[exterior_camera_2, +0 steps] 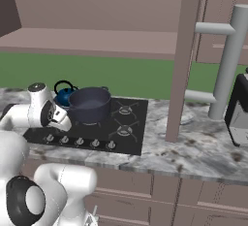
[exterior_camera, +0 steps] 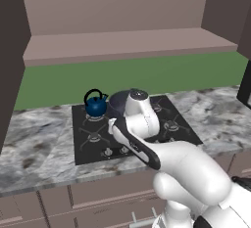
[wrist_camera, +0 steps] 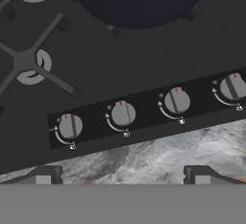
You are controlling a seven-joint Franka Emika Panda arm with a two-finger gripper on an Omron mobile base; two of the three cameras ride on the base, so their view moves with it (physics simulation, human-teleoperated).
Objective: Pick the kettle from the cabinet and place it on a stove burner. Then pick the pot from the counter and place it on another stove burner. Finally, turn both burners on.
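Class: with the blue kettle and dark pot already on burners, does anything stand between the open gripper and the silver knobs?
Nothing visible does. The open two-finger gripper hangs above the marble counter's front edge, and the row of small silver knobs lies just ahead, unobstructed.

The small glossy blue kettle stands upright on the back left burner of the black cooktop. The wide dark pot sits just beside it on the cooktop's back middle burner. The mauve cabinet hangs above the cooktop, which lies in the marble counter.
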